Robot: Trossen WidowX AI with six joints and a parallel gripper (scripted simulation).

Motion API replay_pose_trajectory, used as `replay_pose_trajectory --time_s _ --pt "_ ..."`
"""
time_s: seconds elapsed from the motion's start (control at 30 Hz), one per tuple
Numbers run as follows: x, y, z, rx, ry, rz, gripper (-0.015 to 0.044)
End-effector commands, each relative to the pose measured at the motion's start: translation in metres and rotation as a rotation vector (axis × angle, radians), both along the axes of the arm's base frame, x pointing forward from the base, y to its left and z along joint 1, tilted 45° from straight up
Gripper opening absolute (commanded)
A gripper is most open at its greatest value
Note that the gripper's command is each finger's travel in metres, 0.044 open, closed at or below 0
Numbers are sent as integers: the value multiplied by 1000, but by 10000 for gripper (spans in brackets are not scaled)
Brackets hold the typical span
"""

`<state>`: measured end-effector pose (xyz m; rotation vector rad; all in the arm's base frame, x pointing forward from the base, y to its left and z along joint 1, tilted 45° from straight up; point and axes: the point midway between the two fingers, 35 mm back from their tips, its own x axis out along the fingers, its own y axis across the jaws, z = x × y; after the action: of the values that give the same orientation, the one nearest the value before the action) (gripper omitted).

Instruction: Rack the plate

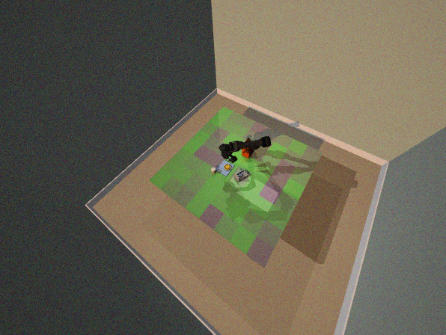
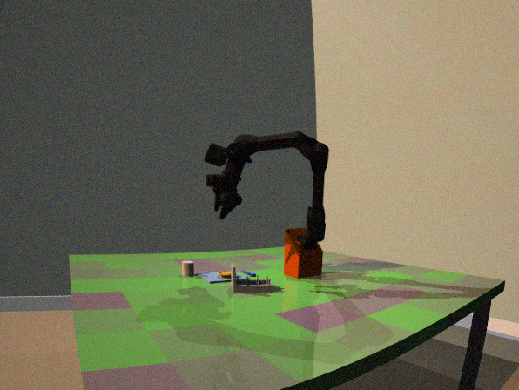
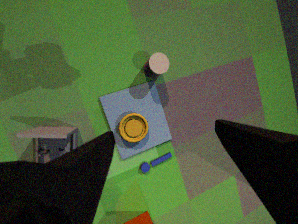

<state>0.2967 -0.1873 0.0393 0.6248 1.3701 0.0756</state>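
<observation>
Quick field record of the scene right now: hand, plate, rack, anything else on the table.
hand: open, empty, high above the table, pointing down
round yellow plate: lying flat on the blue square mat
grey dish rack: beside the mat, slots unfilled
beige cylinder: just off the mat's corner
small blue utensil: beside the mat
</observation>
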Motion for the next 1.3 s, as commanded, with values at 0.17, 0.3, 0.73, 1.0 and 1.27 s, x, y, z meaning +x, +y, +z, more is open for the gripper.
replay_pose_trajectory --time_s 0.17,0.3,0.73,1.0,1.27 --pt "-23 23 -27 216 3 227 400" --pt "-31 31 -33 293 -14 291 400" --pt "-10 88 -104 295 -17 294 400" --pt "-12 106 -118 299 -18 295 400" --pt "-10 113 -126 299 -18 295 400"
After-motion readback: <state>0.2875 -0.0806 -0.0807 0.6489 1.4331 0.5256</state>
